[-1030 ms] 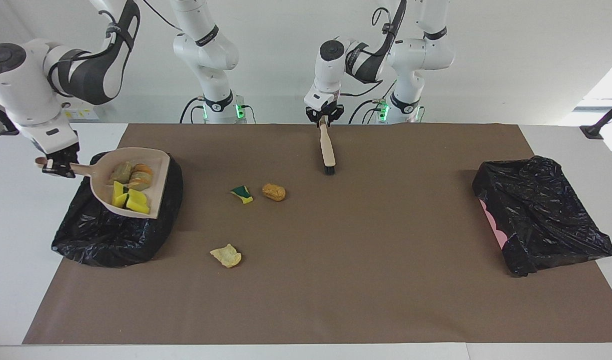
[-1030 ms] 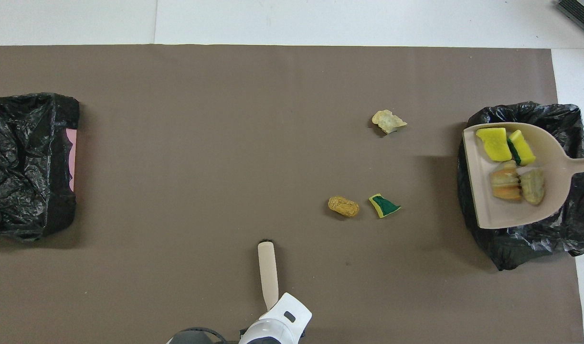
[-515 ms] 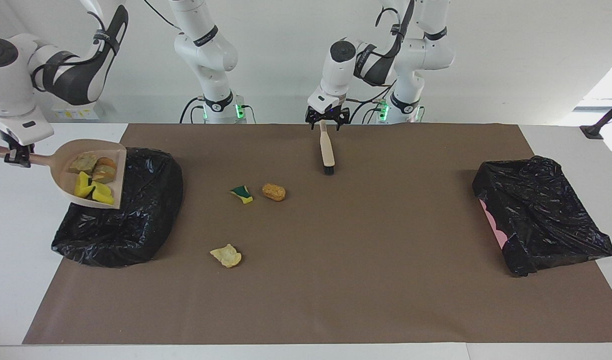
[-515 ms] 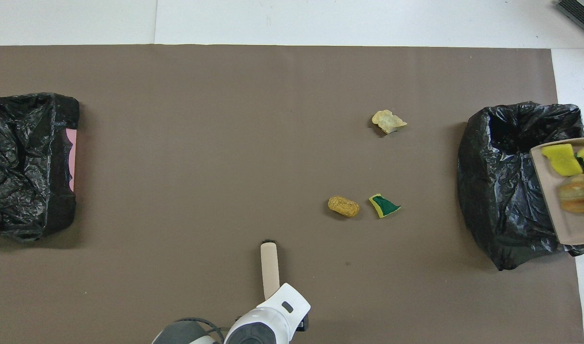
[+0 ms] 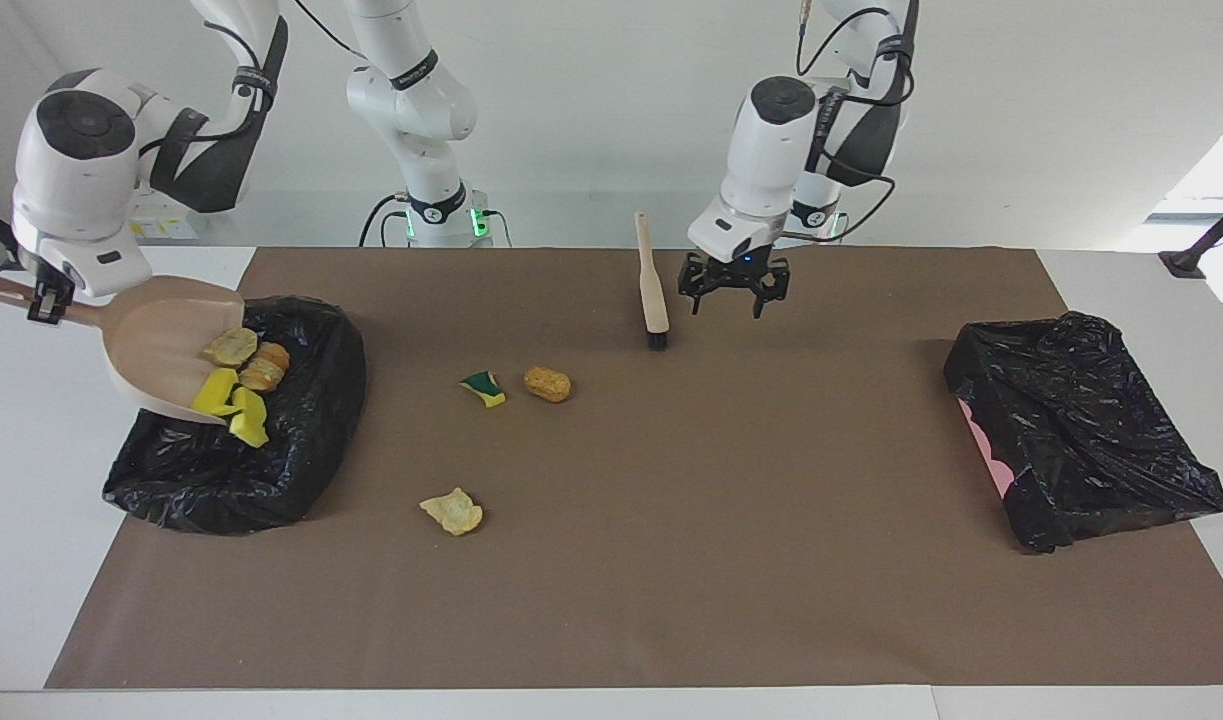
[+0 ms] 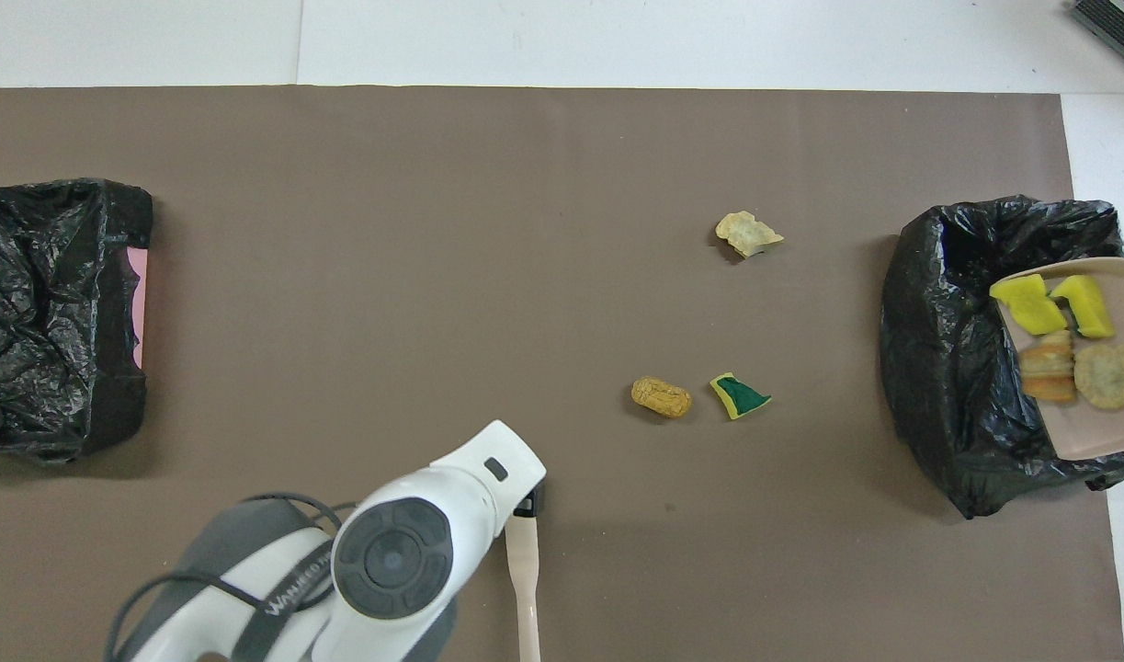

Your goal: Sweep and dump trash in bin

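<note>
Meanwhile, right tool (image 5: 39, 300) grips the dustpan (image 5: 161, 345) handle, tilted over the black bin (image 5: 241, 450); four trash scraps (image 5: 233, 380) slide at its lip (three lie on the worktop). Left tool (image 5: 733, 292) hovers released beside the brush (image 5: 653, 290).

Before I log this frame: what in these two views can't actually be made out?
- Right gripper: out of frame in the overhead view; in the facing view its fingers can be seen on the dustpan handle.
- Bin under the dustpan: the dark bag lining hides its contents in both views.
- Brush: the left arm covers its bristles in the overhead view.
- Second bin: the crumpled bag hides its inside.
- Left gripper: hidden under its own arm overhead.
</note>
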